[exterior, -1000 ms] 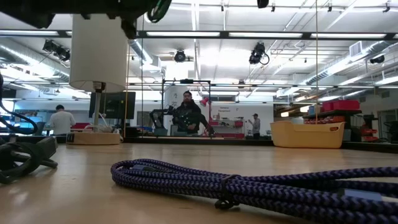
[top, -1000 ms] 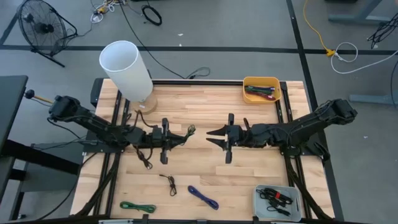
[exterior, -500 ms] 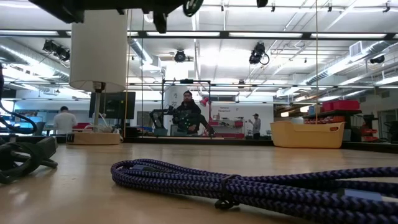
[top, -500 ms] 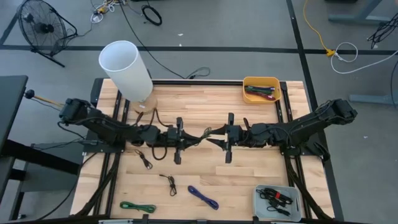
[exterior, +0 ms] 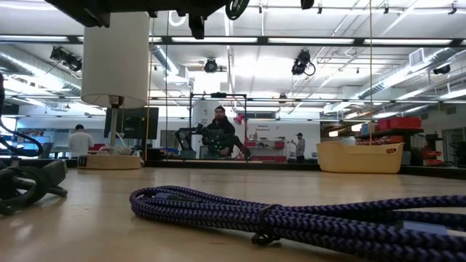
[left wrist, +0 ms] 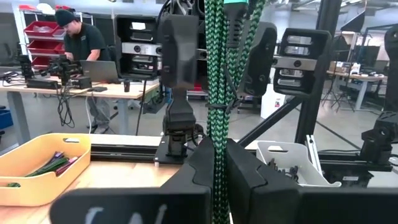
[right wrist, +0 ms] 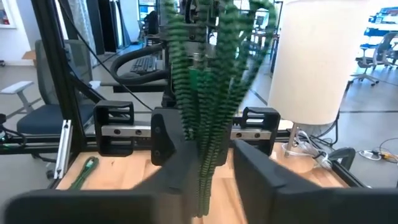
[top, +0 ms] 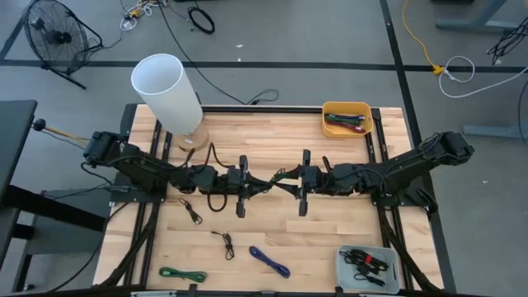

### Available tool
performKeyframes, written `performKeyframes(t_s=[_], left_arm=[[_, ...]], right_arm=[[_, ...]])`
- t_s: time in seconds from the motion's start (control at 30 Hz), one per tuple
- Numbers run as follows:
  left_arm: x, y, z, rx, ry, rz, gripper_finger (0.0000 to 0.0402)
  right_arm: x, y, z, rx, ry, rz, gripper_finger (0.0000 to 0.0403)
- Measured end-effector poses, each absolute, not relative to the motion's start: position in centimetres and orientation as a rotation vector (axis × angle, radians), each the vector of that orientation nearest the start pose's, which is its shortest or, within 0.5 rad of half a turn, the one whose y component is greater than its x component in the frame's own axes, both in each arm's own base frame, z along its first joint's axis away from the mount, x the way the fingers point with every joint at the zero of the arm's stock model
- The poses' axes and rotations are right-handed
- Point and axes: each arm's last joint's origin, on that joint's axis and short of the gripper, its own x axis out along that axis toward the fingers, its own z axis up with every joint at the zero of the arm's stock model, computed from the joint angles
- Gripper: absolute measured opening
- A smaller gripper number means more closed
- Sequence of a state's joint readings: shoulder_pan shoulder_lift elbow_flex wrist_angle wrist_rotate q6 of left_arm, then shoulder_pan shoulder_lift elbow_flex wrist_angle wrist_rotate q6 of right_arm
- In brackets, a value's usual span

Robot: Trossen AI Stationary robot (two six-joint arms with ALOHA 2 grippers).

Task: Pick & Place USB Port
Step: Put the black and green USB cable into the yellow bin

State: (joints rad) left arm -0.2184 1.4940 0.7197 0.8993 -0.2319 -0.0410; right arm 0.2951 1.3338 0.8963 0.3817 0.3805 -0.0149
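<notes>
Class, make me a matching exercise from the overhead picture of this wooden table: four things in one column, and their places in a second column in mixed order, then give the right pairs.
Things
1. yellow plastic bin
2. grey plastic tray
3. tall white cylinder
4. purple braided cable

Places
A. far left part of the table
B. near edge, around the middle
C. far right corner
D. near right corner

Pairs: 1-C, 2-D, 3-A, 4-B
</notes>
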Motion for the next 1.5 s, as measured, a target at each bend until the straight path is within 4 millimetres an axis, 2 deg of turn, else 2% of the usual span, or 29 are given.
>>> performKeyframes(t_s=[0.1, 0.13, 0.37, 0.67, 0.83, 1.23, 1.5], left_arm=[[30.6, -6.0, 25.0, -0.085, -0.122, 0.017, 0.0040], [30.6, -5.9, 25.0, -0.093, -0.122, 0.019, 0.0051], [30.7, -5.7, 25.0, -0.092, -0.120, 0.027, 0.0095], [30.7, -5.6, 25.0, -0.059, -0.118, 0.042, 0.0092], [30.6, -5.7, 25.0, -0.063, -0.116, 0.038, 0.0092], [30.4, -6.9, 24.9, -0.065, -0.103, -0.008, 0.0090], [30.4, -6.9, 24.9, -0.065, -0.102, -0.005, 0.0090]], right_arm=[[29.0, 7.7, 30.5, -0.058, 0.054, -0.106, 0.0027], [29.0, 7.6, 30.6, -0.067, 0.054, -0.121, 0.0016], [28.9, 7.7, 30.6, -0.077, 0.053, -0.154, 0.0004], [27.5, 7.6, 30.2, -0.119, 0.178, -0.254, 0.0001], [25.2, 7.0, 30.7, -0.170, 0.269, -0.353, 0.0001], [17.4, 0.7, 31.2, -0.165, 0.534, -0.769, 0.0000], [13.6, -2.4, 30.2, -0.187, 0.537, -0.962, 0.0000]])
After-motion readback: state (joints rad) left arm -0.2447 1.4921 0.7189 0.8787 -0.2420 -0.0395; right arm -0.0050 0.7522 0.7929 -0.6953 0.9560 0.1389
